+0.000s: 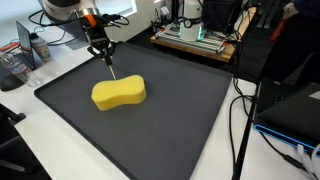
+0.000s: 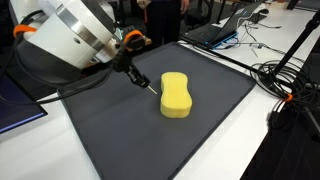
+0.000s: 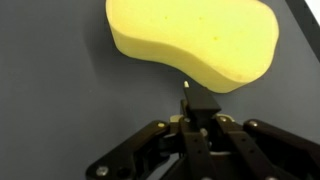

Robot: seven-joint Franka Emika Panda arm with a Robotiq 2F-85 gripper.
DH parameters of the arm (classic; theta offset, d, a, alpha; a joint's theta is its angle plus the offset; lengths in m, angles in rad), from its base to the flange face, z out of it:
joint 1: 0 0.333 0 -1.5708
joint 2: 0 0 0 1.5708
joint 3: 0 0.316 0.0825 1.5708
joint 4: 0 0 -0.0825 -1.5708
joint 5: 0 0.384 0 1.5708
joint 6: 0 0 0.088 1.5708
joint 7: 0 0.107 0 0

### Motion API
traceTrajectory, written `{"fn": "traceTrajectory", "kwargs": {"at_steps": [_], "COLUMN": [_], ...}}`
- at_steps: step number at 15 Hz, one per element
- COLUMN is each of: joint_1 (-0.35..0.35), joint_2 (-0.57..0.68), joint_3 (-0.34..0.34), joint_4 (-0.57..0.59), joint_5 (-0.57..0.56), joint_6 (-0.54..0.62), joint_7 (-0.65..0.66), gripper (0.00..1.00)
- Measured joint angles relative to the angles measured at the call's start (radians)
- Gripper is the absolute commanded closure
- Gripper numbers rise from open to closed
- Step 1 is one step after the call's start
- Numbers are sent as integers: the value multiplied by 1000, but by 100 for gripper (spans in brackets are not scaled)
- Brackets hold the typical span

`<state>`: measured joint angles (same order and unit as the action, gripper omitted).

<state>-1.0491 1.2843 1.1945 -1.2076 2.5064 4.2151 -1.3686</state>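
Observation:
A yellow, peanut-shaped sponge (image 1: 118, 93) lies on a dark grey mat (image 1: 180, 125); it shows in both exterior views (image 2: 176, 94) and fills the top of the wrist view (image 3: 195, 40). My gripper (image 1: 101, 48) (image 2: 130, 66) (image 3: 197, 118) hangs just beside the sponge, shut on a thin pale stick (image 1: 110, 68) (image 2: 146, 82) (image 3: 200, 103). The stick points down at a slant. Its pale tip (image 3: 186, 86) is at the sponge's near edge, close to the mat; I cannot tell whether it touches.
The mat (image 2: 120, 140) lies on a white table. Equipment on a wooden board (image 1: 195, 38) stands behind it, with cables (image 1: 240, 120) and a dark box (image 1: 290, 110) to one side. A laptop (image 2: 215, 30) and cable bundles (image 2: 290, 75) lie beyond the mat.

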Motion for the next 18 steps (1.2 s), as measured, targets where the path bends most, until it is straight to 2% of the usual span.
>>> {"fn": "traceTrajectory", "kwargs": {"at_steps": [10, 18], "joint_1": [-5, -9], "joint_2": [5, -187], "joint_3": [30, 33], "joint_4": [-7, -105], "joint_5": [0, 0], "joint_6": [1, 1], "joint_7": [0, 13], "gripper": [97, 97]}}
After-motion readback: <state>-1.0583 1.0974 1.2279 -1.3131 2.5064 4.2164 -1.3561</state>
